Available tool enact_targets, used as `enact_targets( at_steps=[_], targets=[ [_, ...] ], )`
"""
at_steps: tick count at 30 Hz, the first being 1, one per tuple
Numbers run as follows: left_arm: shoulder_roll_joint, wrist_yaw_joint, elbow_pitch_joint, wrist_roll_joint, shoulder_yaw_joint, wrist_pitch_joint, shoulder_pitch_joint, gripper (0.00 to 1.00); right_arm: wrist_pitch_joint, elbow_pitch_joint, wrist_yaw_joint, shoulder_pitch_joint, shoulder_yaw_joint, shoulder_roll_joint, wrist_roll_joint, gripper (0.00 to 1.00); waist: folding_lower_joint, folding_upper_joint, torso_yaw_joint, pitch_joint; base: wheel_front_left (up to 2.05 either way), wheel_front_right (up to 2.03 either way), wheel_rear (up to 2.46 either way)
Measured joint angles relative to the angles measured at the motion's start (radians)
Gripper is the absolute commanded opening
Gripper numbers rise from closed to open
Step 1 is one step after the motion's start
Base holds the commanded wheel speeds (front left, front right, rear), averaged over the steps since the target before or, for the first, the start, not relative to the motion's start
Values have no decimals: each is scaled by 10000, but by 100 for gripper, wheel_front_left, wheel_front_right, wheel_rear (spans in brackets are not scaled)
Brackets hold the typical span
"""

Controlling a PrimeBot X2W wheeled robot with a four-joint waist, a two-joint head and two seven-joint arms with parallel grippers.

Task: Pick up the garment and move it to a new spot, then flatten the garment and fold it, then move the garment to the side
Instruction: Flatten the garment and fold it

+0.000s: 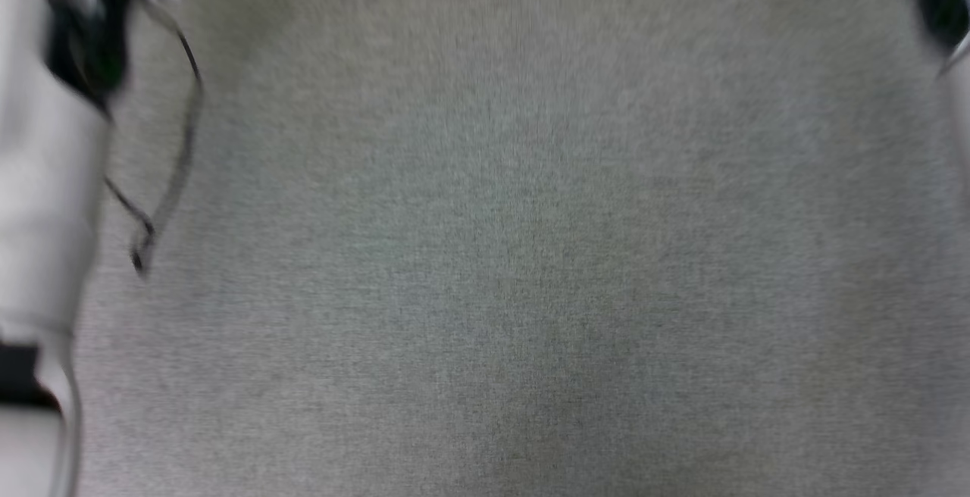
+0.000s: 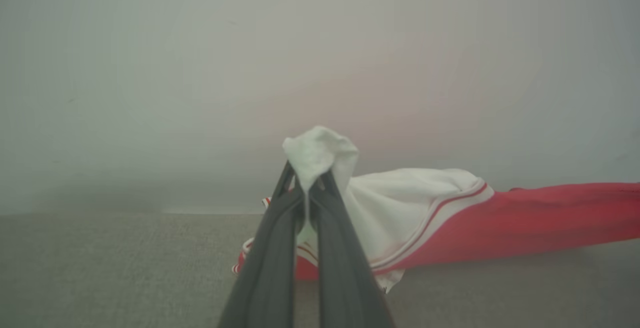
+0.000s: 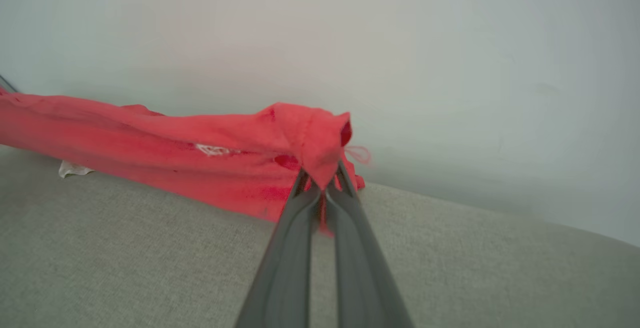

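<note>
I'm gripping the garment (image 2: 525,218) at both ends: L hand (image 2: 308,177) pinching white lining, R hand (image 3: 323,179) pinching red edge.

Grey woven fabric surface (image 1: 515,254), plain pale wall (image 3: 450,68) behind it, soft even light

The head camera looked steeply down from close range onto the grey woven surface (image 1: 530,254), its picture blurred, with a pale forearm (image 1: 45,179) at its left edge. The left wrist camera sat low, facing along the left tool (image 2: 307,188) across that surface toward a pale wall (image 2: 200,68). The right wrist camera faced likewise along the right tool (image 3: 322,180). Both wrist views shared the garment (image 2: 500,218), which ran off to the right in the left one and to the left in the right one.
</note>
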Motion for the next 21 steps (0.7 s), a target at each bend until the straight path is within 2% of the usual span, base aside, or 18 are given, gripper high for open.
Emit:
enact_targets(
  at_steps=[6,9,15,21],
  targets=[
    [59,-13,-646,-612,-65,-173,3253,0,-265,-579,0,2708,447,-232,665,0,-1,0,65,-1563,0,0,0],
    [90,222,-1243,-796,-115,-217,4881,0,-215,-988,0,4100,510,-462,901,0,-1,0,99,-2334,0,0,0],
    [617,1200,-3057,-1035,-125,-132,7831,0,46,-2199,2,6697,426,-740,1014,0,-3,1,166,-3727,0,0,0],
    [1223,2523,-5613,-1448,65,259,10587,0,558,-3820,4,9334,-431,-888,811,0,-5,0,188,-4837,0,0,0]
  ],
)
